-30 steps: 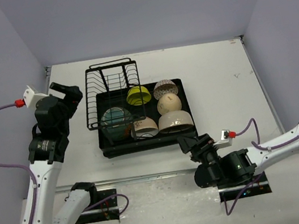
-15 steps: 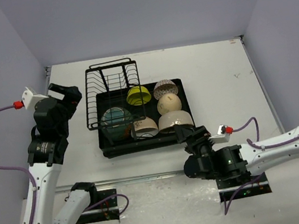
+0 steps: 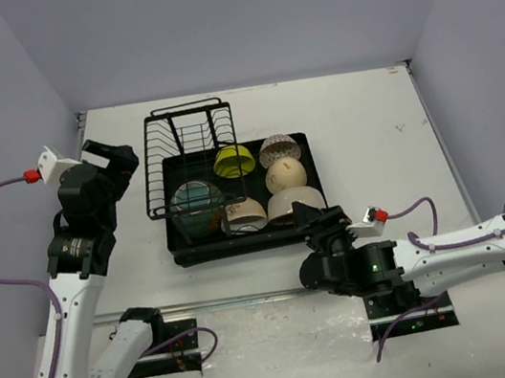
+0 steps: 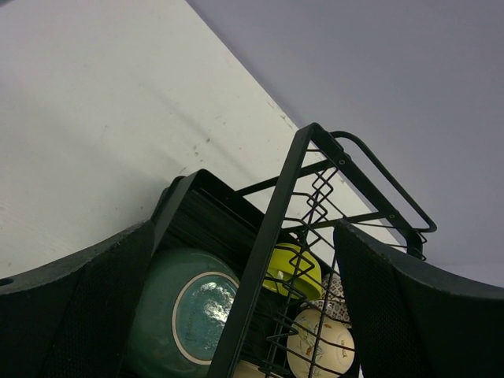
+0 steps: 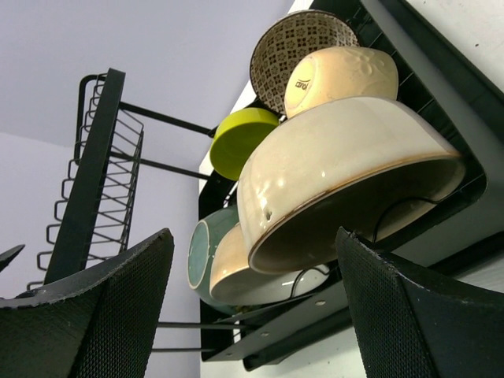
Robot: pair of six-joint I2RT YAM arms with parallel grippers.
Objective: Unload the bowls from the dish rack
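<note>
Now my right gripper point(image 3: 324, 220) sits at the near right corner of the dish rack point(image 3: 179, 257), jaws spread wide and holding nothing. Over the last second that arm has edged in toward the rack, so the gripper has gone from just short of the tray to hanging right at its front lip. Through the right wrist camera the large beige bowl point(image 5: 346, 181) lies straight ahead between my fingers, leaning on its side. I cannot tell whether anything touches it yet, but it looks just short of contact.

Beside it to the left leans the cream bowl with the brown band point(image 3: 245, 213), with the smooth cream bowl point(image 3: 285, 175) and the brown-patterned bowl point(image 3: 279, 150) behind. The yellow-green bowl point(image 3: 233, 160) and the teal bowl point(image 3: 196, 196) sit further left, by the wire holder point(image 3: 188, 137).

My left gripper point(image 3: 109, 155) is also released and has barely stirred; it hovers high, just left of the wire holder, looking down through it.

So all six bowls are in the rack and none is out on the surface point(image 3: 369, 131). I read the approach as lining up the first pick, the beige bowl, whose close-set banded neighbour I must avoid knocking.
</note>
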